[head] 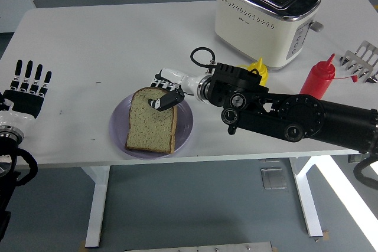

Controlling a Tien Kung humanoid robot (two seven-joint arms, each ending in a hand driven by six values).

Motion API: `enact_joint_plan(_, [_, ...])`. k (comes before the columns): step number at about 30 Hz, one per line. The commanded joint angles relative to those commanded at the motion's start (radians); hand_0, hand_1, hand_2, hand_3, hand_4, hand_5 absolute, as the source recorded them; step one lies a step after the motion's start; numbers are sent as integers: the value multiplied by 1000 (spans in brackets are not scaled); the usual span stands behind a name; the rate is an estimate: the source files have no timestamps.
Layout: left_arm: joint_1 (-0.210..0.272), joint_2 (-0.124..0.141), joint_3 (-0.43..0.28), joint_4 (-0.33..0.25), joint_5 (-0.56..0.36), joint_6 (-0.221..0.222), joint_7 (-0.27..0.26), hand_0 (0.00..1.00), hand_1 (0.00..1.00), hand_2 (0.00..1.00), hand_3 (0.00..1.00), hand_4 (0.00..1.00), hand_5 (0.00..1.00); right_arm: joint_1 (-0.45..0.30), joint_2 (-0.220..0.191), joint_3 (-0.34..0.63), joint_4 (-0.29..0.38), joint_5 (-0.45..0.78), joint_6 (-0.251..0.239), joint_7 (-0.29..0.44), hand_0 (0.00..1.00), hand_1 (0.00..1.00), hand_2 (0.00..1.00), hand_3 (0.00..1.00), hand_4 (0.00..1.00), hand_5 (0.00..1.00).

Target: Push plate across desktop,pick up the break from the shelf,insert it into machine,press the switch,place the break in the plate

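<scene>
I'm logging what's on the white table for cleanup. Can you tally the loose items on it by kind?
Toaster: 1
Squeeze bottles: 2, one red, one yellow mostly hidden behind the right arm
Metal rack: 1
Purple plate: 1
Bread slice on the plate: 1
Total: 6

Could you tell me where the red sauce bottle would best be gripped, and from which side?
Probably around the wide lower body of the red sauce bottle, below the narrow nozzle, since it stands upright. Come from the near side: the toaster stands to its far left and the metal rack to its right.
</scene>
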Motion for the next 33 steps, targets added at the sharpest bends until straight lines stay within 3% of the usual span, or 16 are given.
enact_joint_plan(8, [-1,-1,1,3,-1,1,-2,846,796,816,841,796,960,0,1,0,0,-7,7,3,665,721,733,656,617,230])
enact_joint_plan(9, [-1,-1,1,3,-1,1,-2,846,796,819,845,799,960,0,1,-1,0,-7,9,2,706,742,758,677,621,235])
enact_joint_plan(20, [-4,-1,4,5,-1,0,1,847,797,819,846,800,959,1,2,-4,-2,-14,18,4,708,750,768,684,621,237])
enact_joint_plan(21, [-4,-1,5,5,-1,0,1,847,797,819,849,802,960,1,2,-4,-3,-15,20,5,744,787,818,742,643,254])
enact_joint_plan(33, [-7,-1,8,7,-3,1,1,847,798,819,856,803,958,3,6,-8,-18,-23,17,30,779,808,849,790,682,283])
